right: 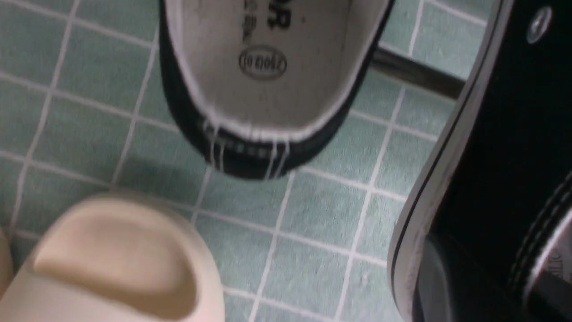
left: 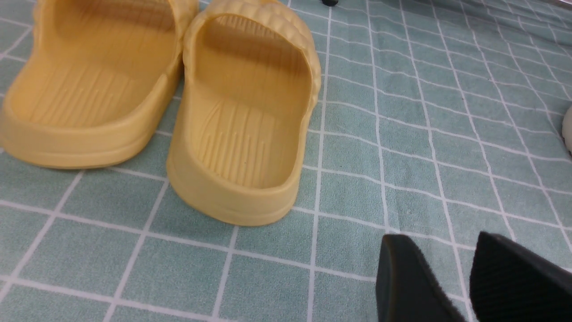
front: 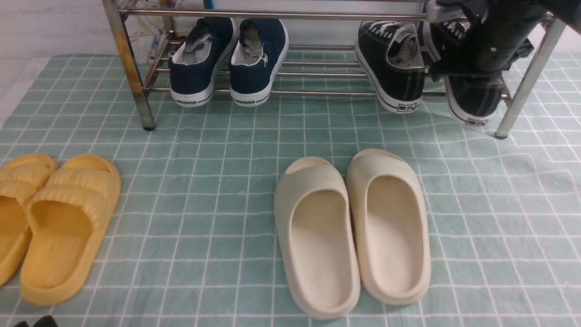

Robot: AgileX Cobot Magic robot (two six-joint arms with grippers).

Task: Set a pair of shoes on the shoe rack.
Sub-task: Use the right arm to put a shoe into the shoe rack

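Right end effector (front: 458, 70) clenched on black sneaker (front: 474, 102) at collar; light, floppy canvas, stiff sole, heel rim likely safest

Footwear and fixtures, counted: eight shoes in four pairs, one rack, one cloth.
Black canvas sneakers (front: 394, 68), white-soled: 2, one pair. Navy slip-on sneakers (front: 199, 68) marked WARRIOR: 2, one pair. Cream slides (front: 317, 236): 2, one pair. Yellow ribbed slides (front: 68, 227): 2, one pair, the outer one cut off by the front view's edge. Metal-tube shoe rack (front: 131, 68): 1, with 2 front legs showing. Green checked cloth (front: 204, 181) over the surface: 1.
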